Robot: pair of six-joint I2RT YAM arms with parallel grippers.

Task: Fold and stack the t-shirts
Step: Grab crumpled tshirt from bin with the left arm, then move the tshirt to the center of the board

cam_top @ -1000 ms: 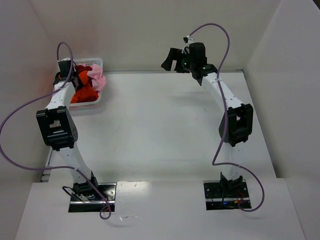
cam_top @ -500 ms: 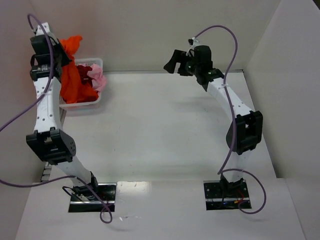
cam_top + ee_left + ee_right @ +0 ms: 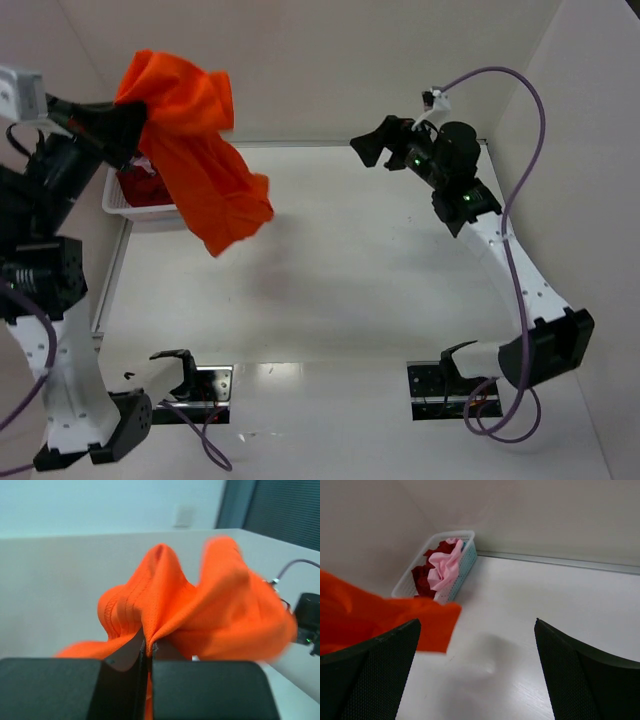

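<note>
My left gripper (image 3: pixel 128 118) is shut on the bright orange t-shirt (image 3: pixel 200 165) and holds it high in the air at the far left; the shirt hangs down and swings out over the table. In the left wrist view the cloth (image 3: pixel 200 615) is pinched between my closed fingers (image 3: pixel 125 655). A dark red t-shirt (image 3: pixel 422 577) and a pale pink t-shirt (image 3: pixel 445 567) lie crumpled in the white mesh basket (image 3: pixel 465 555). My right gripper (image 3: pixel 372 145) is open and empty, raised above the far middle of the table, apart from the orange shirt (image 3: pixel 380 620).
The basket (image 3: pixel 140 210) stands at the far left corner against the side wall. White walls enclose the table (image 3: pixel 350 270) at the back and both sides. The arm bases sit at the near edge.
My left arm has lifted the orange t-shirt out of the basket, up high and toward the camera. My right gripper has moved right and higher, staying open.
</note>
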